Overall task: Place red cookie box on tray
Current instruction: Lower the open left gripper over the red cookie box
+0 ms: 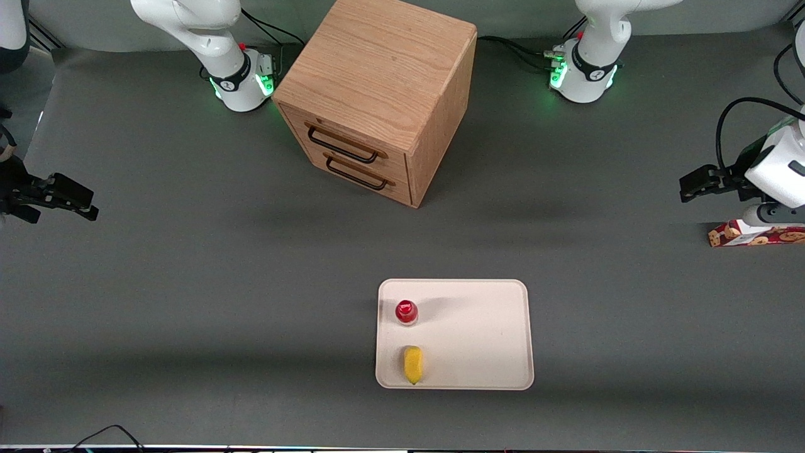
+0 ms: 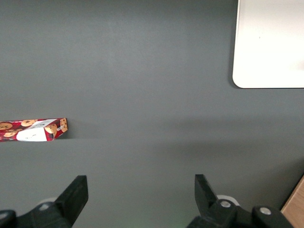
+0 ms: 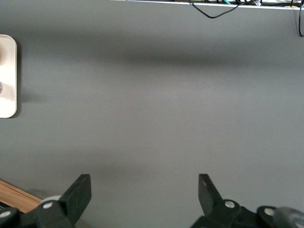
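- On the tray (image 1: 478,333) near the table's front edge: a yellow piece (image 1: 412,364), then a red-capped bottle (image 1: 406,311)
- Red cookie box (image 1: 755,234) flat at the working arm's table edge
- Gripper (image 1: 688,187) above it, fingers spread wide, holding nothing

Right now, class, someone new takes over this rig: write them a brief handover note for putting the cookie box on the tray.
Hand: open, empty, raised over bare table at the working arm's end.
Red cookie box: lying on the table at that same end, partly under the arm, well clear of the tray.
Tray already holds a small red-capped bottle and a yellow item; the rest is bare.
Done: nothing yet.
Left: grasp box, carry, set on tray.
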{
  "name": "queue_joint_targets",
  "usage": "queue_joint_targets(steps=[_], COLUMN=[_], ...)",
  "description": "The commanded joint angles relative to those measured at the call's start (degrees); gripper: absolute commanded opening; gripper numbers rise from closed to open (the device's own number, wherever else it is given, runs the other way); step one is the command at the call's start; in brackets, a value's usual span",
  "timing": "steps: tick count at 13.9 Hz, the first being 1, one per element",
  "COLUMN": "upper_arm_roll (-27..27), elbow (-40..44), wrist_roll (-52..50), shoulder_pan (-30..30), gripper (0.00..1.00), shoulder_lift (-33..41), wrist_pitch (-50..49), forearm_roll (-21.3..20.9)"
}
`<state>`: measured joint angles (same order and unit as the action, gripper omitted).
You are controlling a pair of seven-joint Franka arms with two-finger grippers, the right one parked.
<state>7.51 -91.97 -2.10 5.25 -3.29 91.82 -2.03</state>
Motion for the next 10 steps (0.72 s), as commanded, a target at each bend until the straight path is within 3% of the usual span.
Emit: queue_joint_targets(steps=[1, 5, 10], upper_arm_roll=[-0.8, -2.7, -7.7], elbow=[-0.9, -0.3, 1.3], wrist_roll=[-0.1, 5.7, 40.4], shoulder_pan=[-0.8, -0.2, 7.7], gripper=[1.0, 1.0, 1.0], shoulder_lift=[1.1, -0.6, -6.7], wrist_pitch=[-0.6, 1.0, 5.1], forearm_roll=[1.0, 1.0, 0.5])
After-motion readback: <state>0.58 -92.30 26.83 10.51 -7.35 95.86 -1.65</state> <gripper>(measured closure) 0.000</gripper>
